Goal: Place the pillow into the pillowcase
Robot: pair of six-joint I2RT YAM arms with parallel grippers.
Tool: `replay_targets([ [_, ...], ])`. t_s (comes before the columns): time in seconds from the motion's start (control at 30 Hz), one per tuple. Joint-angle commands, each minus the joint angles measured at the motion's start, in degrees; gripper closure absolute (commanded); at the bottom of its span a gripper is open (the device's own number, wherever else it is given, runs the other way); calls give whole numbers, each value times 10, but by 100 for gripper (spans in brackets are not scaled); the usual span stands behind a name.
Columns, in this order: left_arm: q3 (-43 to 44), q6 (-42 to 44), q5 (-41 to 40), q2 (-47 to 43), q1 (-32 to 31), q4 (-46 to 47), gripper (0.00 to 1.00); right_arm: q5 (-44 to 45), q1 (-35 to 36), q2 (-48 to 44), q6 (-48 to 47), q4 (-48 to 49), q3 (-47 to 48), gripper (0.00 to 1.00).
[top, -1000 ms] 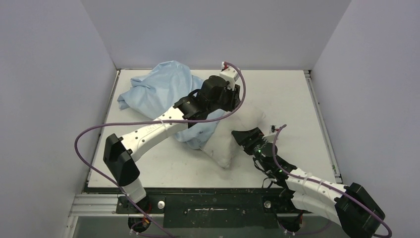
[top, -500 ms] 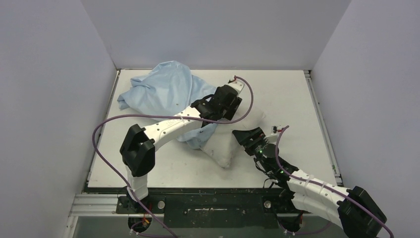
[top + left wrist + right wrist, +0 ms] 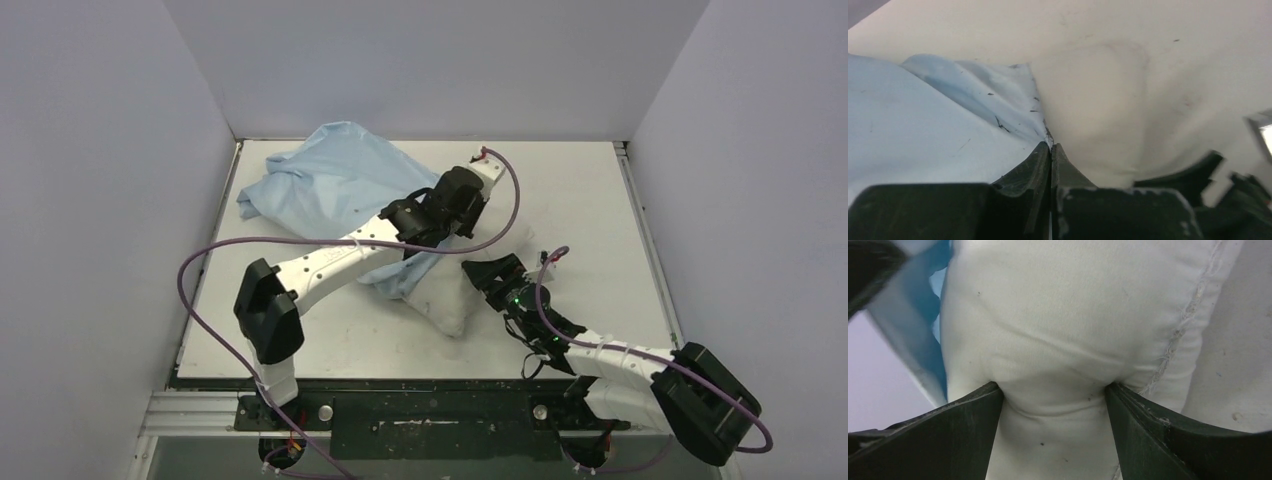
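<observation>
The off-white pillow [image 3: 452, 296] lies mid-table with its left side under the light-blue pillowcase [image 3: 330, 180]. My left gripper [image 3: 468, 226] is over the place where the two meet. In the left wrist view it [image 3: 1050, 146] is shut on the dark-stitched edge of the pillowcase [image 3: 923, 130], right against the pillow [image 3: 1128, 90]. My right gripper [image 3: 482, 272] is at the pillow's near right side. In the right wrist view it [image 3: 1053, 395] is open around a thick fold of the pillow [image 3: 1063, 320], with the pillowcase [image 3: 918, 325] blue at the left.
The pillowcase's bulk is heaped at the table's far left [image 3: 300, 170]. The white table [image 3: 580, 200] is walled at the left, back and right. The left arm's purple cable [image 3: 210, 270] loops over the table's near left.
My left wrist has shifted a little right and toward me, and its elbow has swung. The pillowcase edge has moved along with it. My right gripper has edged left with the pillow.
</observation>
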Motion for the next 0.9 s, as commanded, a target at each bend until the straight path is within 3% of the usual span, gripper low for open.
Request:
replay_targets([
  [0.0,-6,-95,167,-100,-27,86,100,-10,-2,66,-2,95,50,25],
  [0.2,-147,-270,233,-182,-55,226,100,15,-3,113,-9,173,99,45],
  [0.43,-241,-371,309,-179,-74,333,100,85,-3,187,19,277,98,53],
  [0.63,-232,-347,317,-167,-74,321,100,100,-10,241,10,292,129,54],
  [0.73,-203,-301,311,-155,-33,250,100,71,-34,256,13,281,139,54],
  [0.77,-193,-285,302,-154,-15,214,98,54,-46,257,14,272,140,53],
  [0.87,-188,-239,238,-191,22,145,76,-10,-81,244,6,216,144,44],
])
